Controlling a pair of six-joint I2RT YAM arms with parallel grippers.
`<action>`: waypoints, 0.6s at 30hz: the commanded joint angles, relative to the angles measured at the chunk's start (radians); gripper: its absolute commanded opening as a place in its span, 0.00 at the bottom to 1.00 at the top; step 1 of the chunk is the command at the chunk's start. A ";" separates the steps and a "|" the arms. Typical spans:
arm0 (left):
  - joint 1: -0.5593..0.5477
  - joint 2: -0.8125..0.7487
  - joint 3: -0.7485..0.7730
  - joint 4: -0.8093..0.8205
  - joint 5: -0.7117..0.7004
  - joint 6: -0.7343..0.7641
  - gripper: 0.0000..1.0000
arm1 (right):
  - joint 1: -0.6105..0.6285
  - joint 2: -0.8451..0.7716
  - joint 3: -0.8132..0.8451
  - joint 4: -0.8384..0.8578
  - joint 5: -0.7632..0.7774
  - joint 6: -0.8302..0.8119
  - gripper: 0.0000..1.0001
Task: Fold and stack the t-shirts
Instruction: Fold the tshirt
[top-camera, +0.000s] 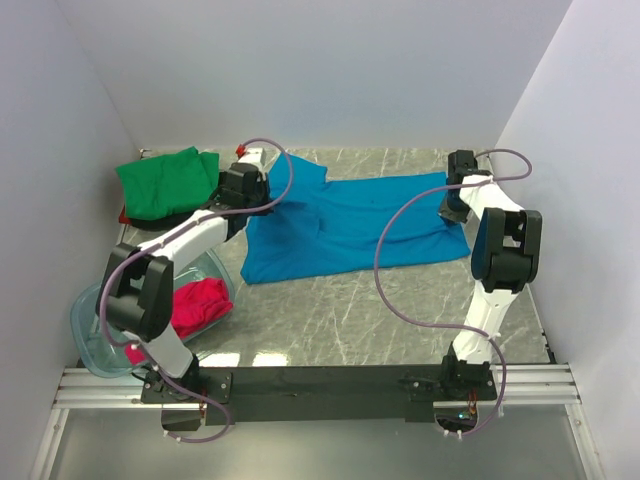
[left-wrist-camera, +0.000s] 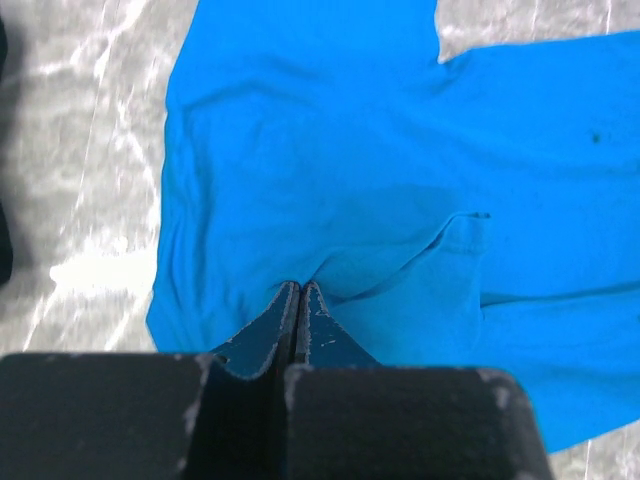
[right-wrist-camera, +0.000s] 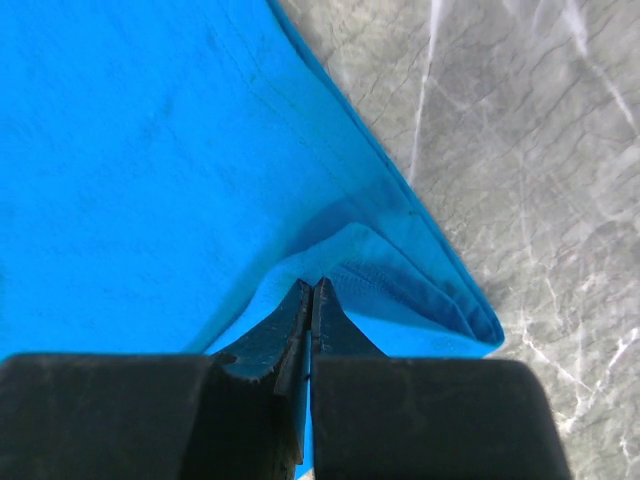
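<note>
A bright blue t-shirt (top-camera: 350, 225) lies spread across the middle of the table, partly rumpled at its left end. My left gripper (top-camera: 243, 188) is at that left end, shut on a pinch of the blue cloth (left-wrist-camera: 330, 180), which puckers at its tips (left-wrist-camera: 298, 290). At the shirt's right end my right gripper (top-camera: 455, 208) is shut on a folded corner of the blue cloth (right-wrist-camera: 150, 150), with fabric running between its closed tips (right-wrist-camera: 312, 288). A folded green t-shirt (top-camera: 165, 182) sits at the back left. The magenta-red t-shirt (top-camera: 200, 305) lies bunched in a bin.
A clear plastic bin (top-camera: 95, 335) stands at the front left beside the left arm's base. White walls close in the left, back and right sides. Bare marble tabletop (top-camera: 380, 310) shows in front of the blue shirt.
</note>
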 joint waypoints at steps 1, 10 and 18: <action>0.005 0.037 0.079 0.041 -0.019 0.047 0.00 | 0.006 0.007 0.059 -0.017 0.035 -0.018 0.00; 0.007 0.154 0.179 -0.001 -0.032 0.078 0.01 | 0.006 0.033 0.099 -0.034 0.043 -0.022 0.00; 0.009 0.249 0.270 -0.042 -0.130 0.070 0.01 | 0.006 0.051 0.145 -0.015 0.061 -0.016 0.10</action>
